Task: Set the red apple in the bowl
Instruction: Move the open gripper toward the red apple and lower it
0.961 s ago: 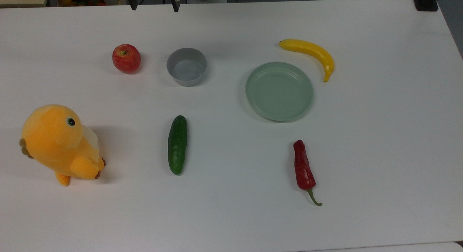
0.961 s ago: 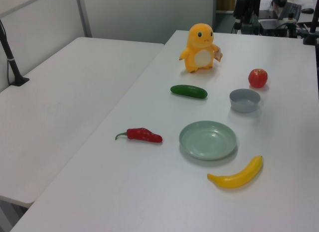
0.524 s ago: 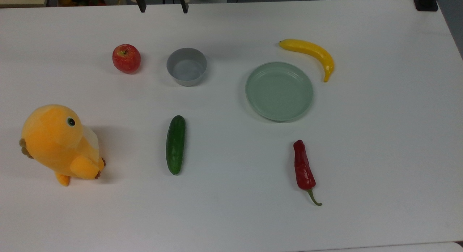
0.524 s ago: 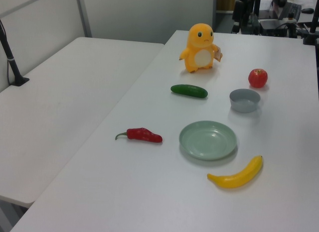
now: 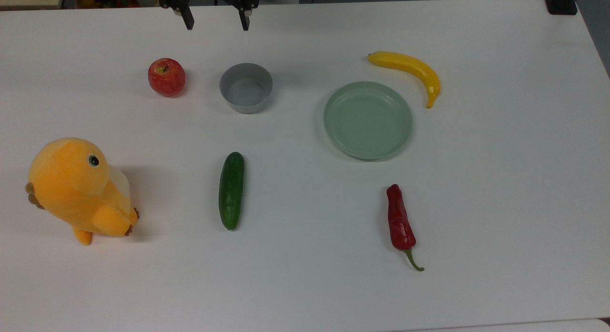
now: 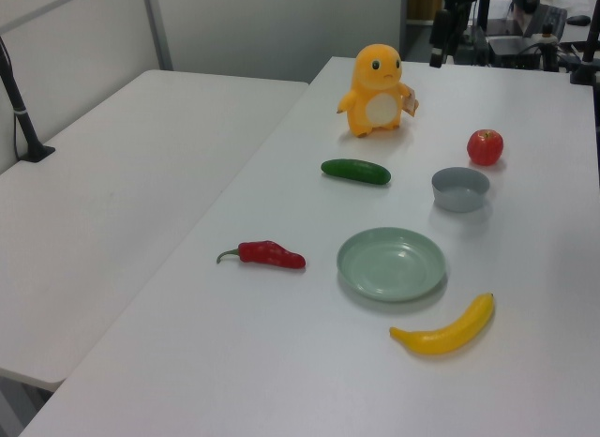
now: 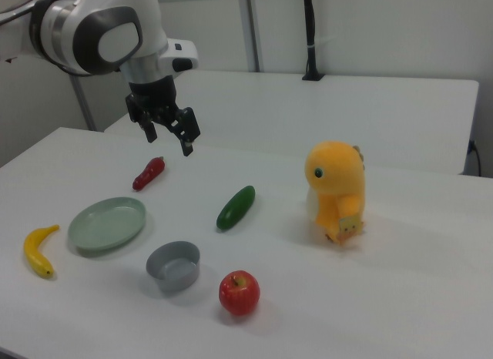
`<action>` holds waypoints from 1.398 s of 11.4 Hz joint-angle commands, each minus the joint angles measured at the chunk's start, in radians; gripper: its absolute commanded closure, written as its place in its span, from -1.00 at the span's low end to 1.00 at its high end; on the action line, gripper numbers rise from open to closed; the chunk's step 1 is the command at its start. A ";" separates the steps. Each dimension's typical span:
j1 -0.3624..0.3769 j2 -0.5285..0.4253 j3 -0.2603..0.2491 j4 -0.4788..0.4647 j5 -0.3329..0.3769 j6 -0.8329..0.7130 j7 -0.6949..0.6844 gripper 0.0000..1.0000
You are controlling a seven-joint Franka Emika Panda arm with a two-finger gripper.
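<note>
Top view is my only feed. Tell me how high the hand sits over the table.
Observer: In the right view the hand hangs well above the table, touching nothing, with its fingers open and pointing down.
Operator: Give me the red apple against the bowl, seen from the side.
Observer: The red apple stands taller than the bowl, and there is a gap between the two.
Operator: Report where the arm comes from.
Observer: The white arm reaches in from the right view's upper left.
</note>
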 commanded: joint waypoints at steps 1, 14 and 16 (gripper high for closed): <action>0.017 -0.013 -0.008 -0.043 0.000 0.050 -0.041 -1.00; -0.061 -0.031 -0.065 -0.278 -0.216 0.111 -0.049 -1.00; -0.063 -0.016 -0.093 -0.311 -0.244 0.149 -0.067 -1.00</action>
